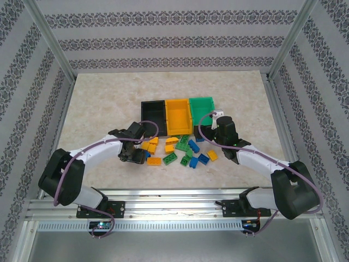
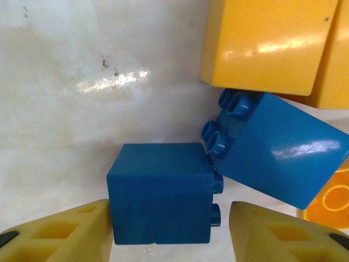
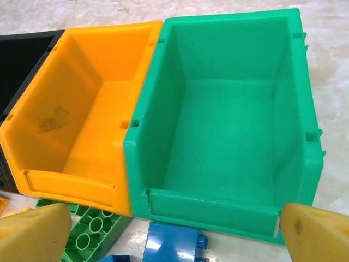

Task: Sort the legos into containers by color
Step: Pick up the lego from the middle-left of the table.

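Blue, green and orange-yellow legos lie scattered in front of three containers: a black bin, an orange-yellow bin and a green bin. My left gripper is low at the pile's left edge, open around a blue brick lying on its side. One finger touches the brick; the other stands a small gap off its studs. My right gripper hangs wide open over the green bin's front wall, holding nothing.
A second blue brick leans against the first one, with yellow bricks just beyond. A blue brick and an upturned green brick lie at the bins' front. The green bin and orange-yellow bin hold nothing.
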You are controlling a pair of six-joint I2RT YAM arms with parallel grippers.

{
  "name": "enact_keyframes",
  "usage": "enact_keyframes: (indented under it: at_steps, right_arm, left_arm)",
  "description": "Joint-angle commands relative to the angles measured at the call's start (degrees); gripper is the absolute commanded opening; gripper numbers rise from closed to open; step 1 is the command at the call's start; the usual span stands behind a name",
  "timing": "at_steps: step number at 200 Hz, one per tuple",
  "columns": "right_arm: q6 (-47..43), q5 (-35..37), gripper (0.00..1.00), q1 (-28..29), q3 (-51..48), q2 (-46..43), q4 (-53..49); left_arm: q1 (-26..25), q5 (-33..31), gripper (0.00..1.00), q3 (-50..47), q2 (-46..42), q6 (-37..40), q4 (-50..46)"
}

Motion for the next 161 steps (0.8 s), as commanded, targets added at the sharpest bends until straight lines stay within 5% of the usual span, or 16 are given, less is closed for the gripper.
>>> enact_keyframes:
  at_steps: [1, 45, 161]
  right_arm:
    - [-0.6, 0.6, 0.98, 0.2, -0.2, 0.2, 0.8]
    - [-0.6, 0.6, 0.98, 0.2, -0.1, 0.6, 1.0]
    - [-0.6, 0.6, 0.98, 0.3, 0.2, 1.9, 1.7]
  left_arm:
    - [1.0, -0.1, 0.53, -0.8, 0.7, -0.2, 1.0]
    - [1.2, -0.8, 0.39, -1.6, 1.0, -0.1, 2.1]
    - [1.3, -2.7, 0.3, 11.6, -8.8, 2.7, 2.4]
